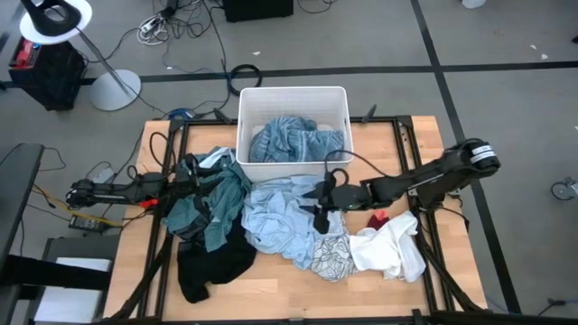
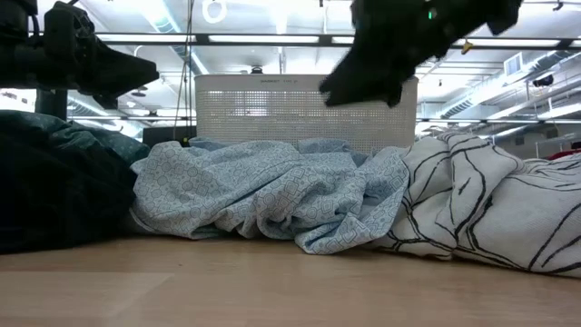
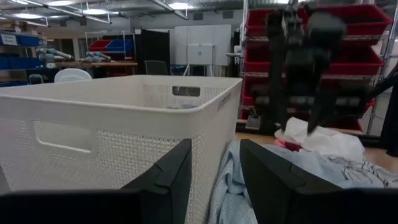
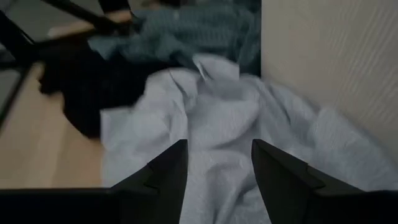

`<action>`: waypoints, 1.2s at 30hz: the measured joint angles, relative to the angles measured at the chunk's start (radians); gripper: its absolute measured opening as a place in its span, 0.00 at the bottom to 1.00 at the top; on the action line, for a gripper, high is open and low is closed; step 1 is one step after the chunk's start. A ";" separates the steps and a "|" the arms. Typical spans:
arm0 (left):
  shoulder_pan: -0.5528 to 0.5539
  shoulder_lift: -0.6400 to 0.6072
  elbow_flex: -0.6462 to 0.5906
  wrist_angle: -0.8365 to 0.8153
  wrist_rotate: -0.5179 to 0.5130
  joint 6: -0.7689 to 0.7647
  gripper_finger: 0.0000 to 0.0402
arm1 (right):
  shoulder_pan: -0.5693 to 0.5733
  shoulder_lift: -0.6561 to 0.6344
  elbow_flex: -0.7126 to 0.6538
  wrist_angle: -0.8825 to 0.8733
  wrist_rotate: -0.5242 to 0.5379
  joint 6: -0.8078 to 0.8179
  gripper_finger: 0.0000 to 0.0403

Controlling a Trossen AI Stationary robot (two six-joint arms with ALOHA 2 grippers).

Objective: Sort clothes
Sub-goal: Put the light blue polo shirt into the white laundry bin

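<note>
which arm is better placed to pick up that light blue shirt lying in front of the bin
Right. The right gripper hangs open directly over the light blue shirt; the left gripper is over the teal plaid shirt, farther off.

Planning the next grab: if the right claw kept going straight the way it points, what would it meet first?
Most likely the pale blue garment, which fills the gap between the open right claw's fingers, beside the white bin. Depth is unclear.
</note>
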 joint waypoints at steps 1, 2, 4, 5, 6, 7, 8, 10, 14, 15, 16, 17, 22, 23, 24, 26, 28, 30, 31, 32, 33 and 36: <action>0.000 -0.001 0.000 0.003 0.000 0.000 0.35 | -0.001 0.026 0.000 0.012 -0.003 0.000 0.47; 0.000 -0.001 0.000 0.002 0.000 0.000 0.35 | -0.001 0.045 0.000 0.020 -0.008 0.000 0.48; 0.000 0.000 0.000 0.002 0.000 0.000 0.35 | -0.001 0.085 0.000 0.027 -0.009 -0.005 0.52; 0.000 0.000 0.000 0.000 0.000 0.000 0.35 | -0.001 0.106 0.000 0.039 -0.009 -0.016 0.54; 0.000 0.000 0.000 0.001 0.000 0.000 0.35 | -0.001 0.124 0.001 0.040 -0.009 -0.030 0.56; 0.000 0.000 0.000 0.002 0.000 0.000 0.35 | -0.001 0.142 0.001 0.043 -0.009 -0.041 0.58; 0.000 0.000 0.000 -0.001 0.000 0.000 0.35 | -0.001 0.159 0.000 0.057 -0.009 -0.050 0.61; 0.000 0.000 0.000 0.001 0.000 0.000 0.35 | -0.001 0.188 0.000 0.078 -0.010 -0.053 0.65; 0.000 0.001 0.000 0.001 0.000 0.000 0.35 | -0.005 0.243 0.000 0.099 -0.010 -0.058 0.72; 0.000 0.001 0.000 0.002 0.000 0.000 0.35 | -0.007 0.260 0.000 0.105 -0.010 -0.063 0.74; 0.000 0.000 0.000 0.000 0.000 0.000 0.35 | -0.010 0.278 0.001 0.121 -0.010 -0.072 0.75; 0.000 0.001 0.000 -0.002 0.000 0.000 0.35 | -0.012 0.294 0.001 0.131 -0.010 -0.082 0.75; 0.000 0.001 0.000 0.001 0.000 0.000 0.35 | -0.023 0.379 0.003 0.184 -0.010 -0.084 0.77; 0.000 0.001 0.000 0.000 0.000 0.000 0.35 | -0.024 0.393 0.004 0.196 -0.010 -0.077 0.77; 0.000 0.001 0.000 0.001 0.000 0.000 0.35 | -0.026 0.405 0.004 0.208 -0.010 -0.069 0.76; 0.000 0.001 0.000 0.001 0.000 0.000 0.35 | -0.026 0.421 0.004 0.228 -0.010 -0.062 0.74; 0.000 0.001 0.000 0.001 0.000 0.000 0.35 | -0.026 0.429 0.005 0.247 -0.013 -0.046 0.69; 0.000 0.001 0.000 0.001 0.000 0.000 0.35 | -0.026 0.429 0.005 0.250 -0.027 -0.033 0.59; 0.000 0.001 0.000 0.000 0.000 0.000 0.35 | -0.026 0.426 0.004 0.249 -0.030 -0.028 0.52; 0.000 0.001 0.000 0.000 0.000 0.000 0.35 | -0.025 0.420 0.004 0.245 -0.031 -0.027 0.45; 0.000 0.001 0.000 0.001 0.000 0.000 0.35 | -0.026 0.414 0.003 0.242 -0.031 -0.027 0.37; 0.000 0.001 0.000 0.000 0.000 0.000 0.35 | -0.026 0.395 0.002 0.236 -0.032 -0.028 0.12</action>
